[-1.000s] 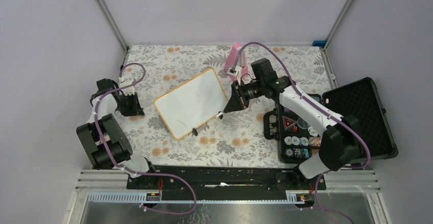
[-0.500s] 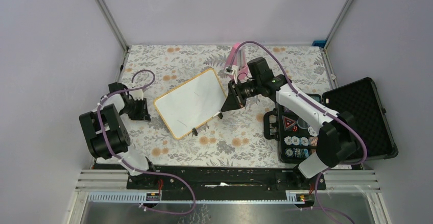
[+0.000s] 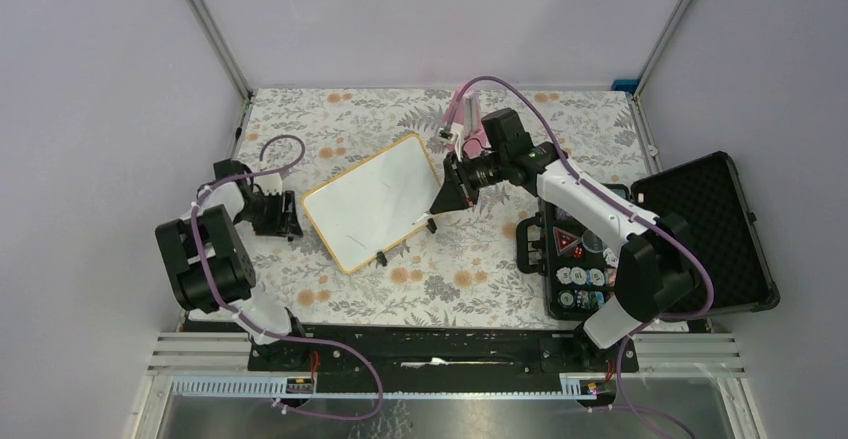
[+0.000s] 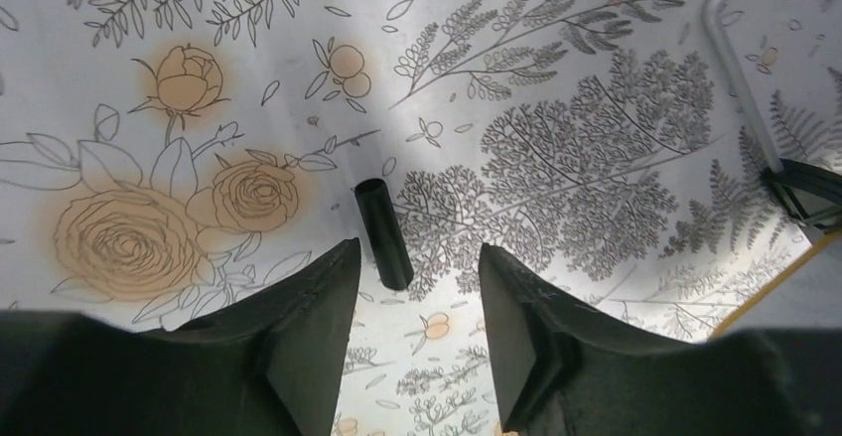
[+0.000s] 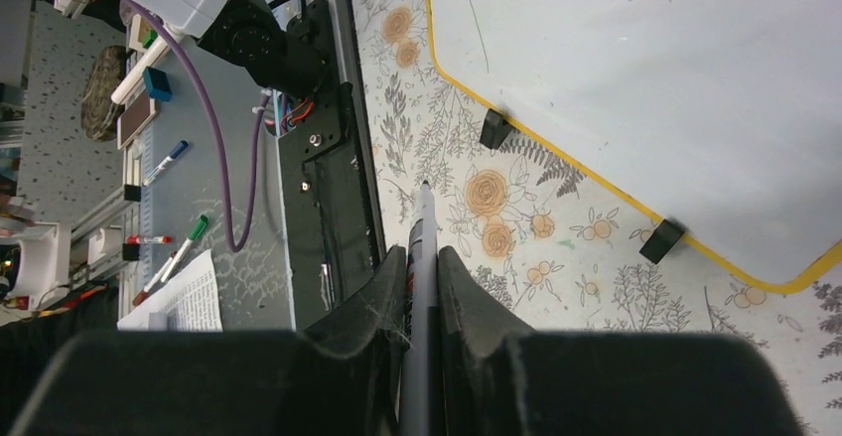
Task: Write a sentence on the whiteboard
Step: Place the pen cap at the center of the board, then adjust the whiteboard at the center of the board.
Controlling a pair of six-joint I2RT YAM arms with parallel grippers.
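Observation:
The whiteboard lies tilted on the flowered cloth, its orange rim and two black feet showing. It carries only a few faint thin strokes; no written words show. It also fills the upper right of the right wrist view. My right gripper is just off the board's right edge, shut on a grey marker whose tip points past the fingers. My left gripper is open just left of the board, low over the cloth. A short black cap lies just beyond its fingertips.
An open black case with small coloured items stands at the right. A pink object stands behind the right gripper. The board's orange rim shows at the lower right of the left wrist view.
My left gripper has moved right, closer to the board's left edge. My right gripper has shifted slightly left and back along the board's right edge, still holding the marker.

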